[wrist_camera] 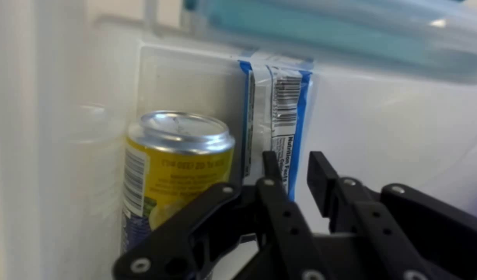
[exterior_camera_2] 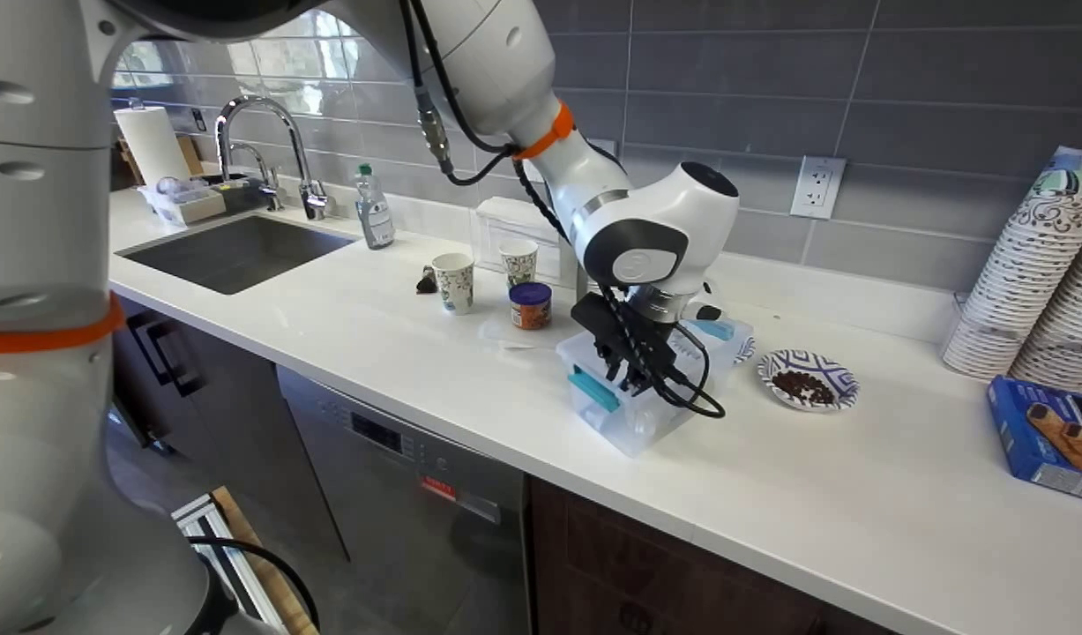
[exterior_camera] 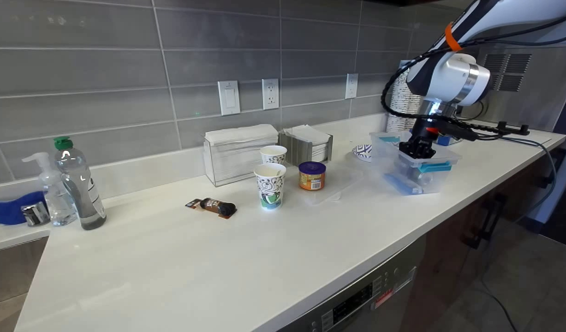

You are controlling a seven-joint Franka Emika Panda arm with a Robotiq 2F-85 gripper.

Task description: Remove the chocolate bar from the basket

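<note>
The basket is a translucent clear plastic container with teal clips, on the counter in both exterior views (exterior_camera: 437, 180) (exterior_camera_2: 655, 419). Its wall shows in the wrist view (wrist_camera: 55, 175). The chocolate bar (wrist_camera: 287, 112), a flat blue and white packet with a barcode, stands along the inside of the basket in the wrist view; its lower end is hidden. I cannot make it out clearly in the exterior views. My gripper (wrist_camera: 294, 167) is partly open and empty, pointing down into the basket (exterior_camera: 419, 150) (exterior_camera_2: 624, 375). Its left finger overlaps the bar; its right finger lies beside the bar's blue edge.
A yellow can (wrist_camera: 180, 167) stands in the basket left of the bar, close to my left finger. Near the basket are a purple-lidded jar (exterior_camera: 312, 176), paper cups (exterior_camera: 270, 184) and a patterned bowl (exterior_camera_2: 807, 381). A blue box (exterior_camera_2: 1052, 437) stands farther along the counter.
</note>
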